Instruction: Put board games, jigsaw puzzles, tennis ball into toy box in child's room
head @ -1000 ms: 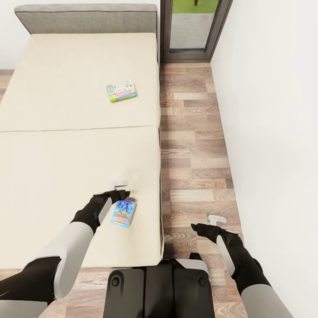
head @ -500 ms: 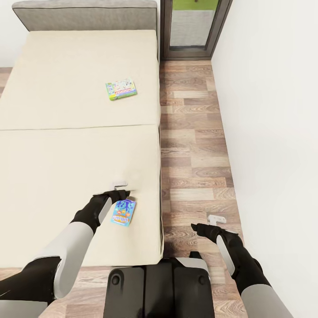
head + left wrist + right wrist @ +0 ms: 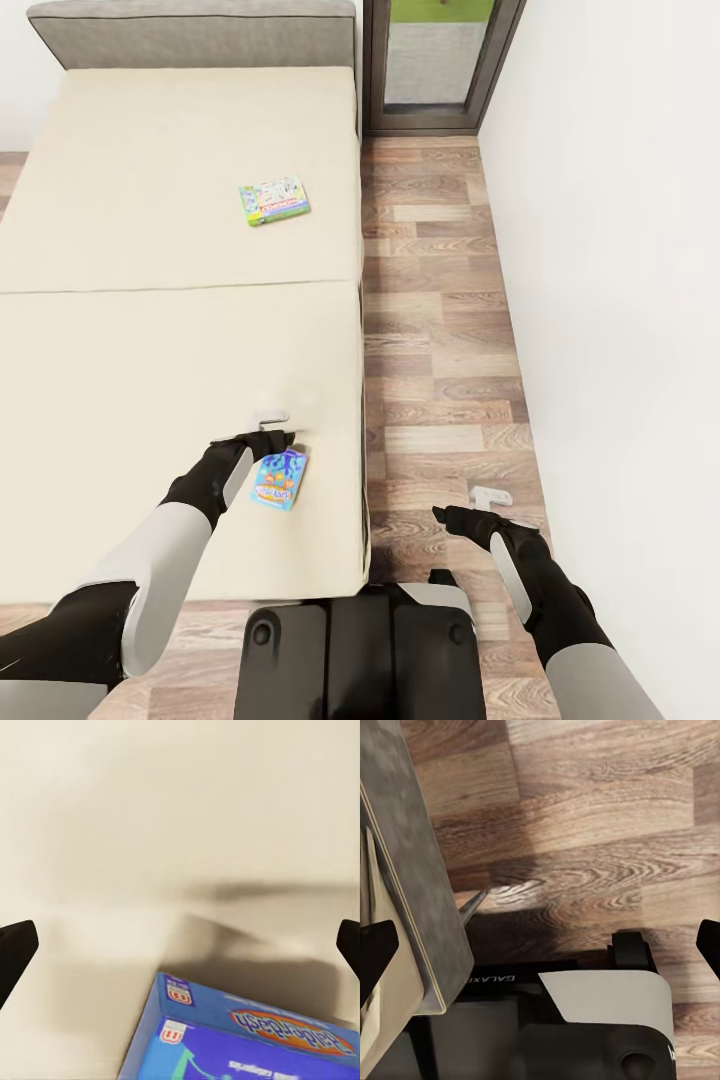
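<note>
Wood-plank floor (image 3: 440, 330) runs down the frame's right; your large plain beige bed (image 3: 150, 330) fills the left. Two board games lie on it: a green-white flat box (image 3: 274, 201) upper centre, and a blue flat box (image 3: 279, 480) lower centre, shifted slightly since a second ago. Your left tool (image 3: 272, 425) hangs open above the blue box; your right tool (image 3: 487, 503) is open over the floor.
</note>
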Motion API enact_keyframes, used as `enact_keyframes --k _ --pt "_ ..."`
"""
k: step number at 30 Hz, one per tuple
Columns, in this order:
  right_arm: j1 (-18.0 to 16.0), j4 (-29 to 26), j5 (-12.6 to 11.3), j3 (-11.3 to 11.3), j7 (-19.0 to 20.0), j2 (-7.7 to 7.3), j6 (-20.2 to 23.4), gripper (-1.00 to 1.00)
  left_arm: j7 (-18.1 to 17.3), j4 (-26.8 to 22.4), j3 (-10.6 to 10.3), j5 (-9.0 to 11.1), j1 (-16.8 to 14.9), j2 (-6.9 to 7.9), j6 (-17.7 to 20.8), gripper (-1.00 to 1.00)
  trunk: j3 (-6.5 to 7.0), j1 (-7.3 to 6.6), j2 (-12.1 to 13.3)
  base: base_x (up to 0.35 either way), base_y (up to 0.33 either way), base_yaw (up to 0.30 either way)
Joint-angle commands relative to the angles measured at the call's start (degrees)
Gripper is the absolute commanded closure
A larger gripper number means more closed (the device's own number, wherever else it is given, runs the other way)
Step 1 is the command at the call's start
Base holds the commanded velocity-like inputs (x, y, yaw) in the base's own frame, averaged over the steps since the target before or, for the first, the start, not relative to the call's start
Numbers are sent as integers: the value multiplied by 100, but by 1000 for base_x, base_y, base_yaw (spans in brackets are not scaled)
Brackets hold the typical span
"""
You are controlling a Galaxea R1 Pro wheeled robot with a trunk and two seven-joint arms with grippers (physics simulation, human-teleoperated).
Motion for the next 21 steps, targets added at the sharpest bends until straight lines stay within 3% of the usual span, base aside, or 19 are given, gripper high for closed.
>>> enact_keyframes --k 1,21 --pt "-1 -8 -10 -23 26 6 33 -100 -24 -10 43 -6 0 -7 37 -100 -6 3 -9 -76 -18 0" --pt "-1 -8 -10 -23 26 1 28 -100 -24 -9 43 -6 1 0 37 -100 -6 3 -9 -86 -14 0"
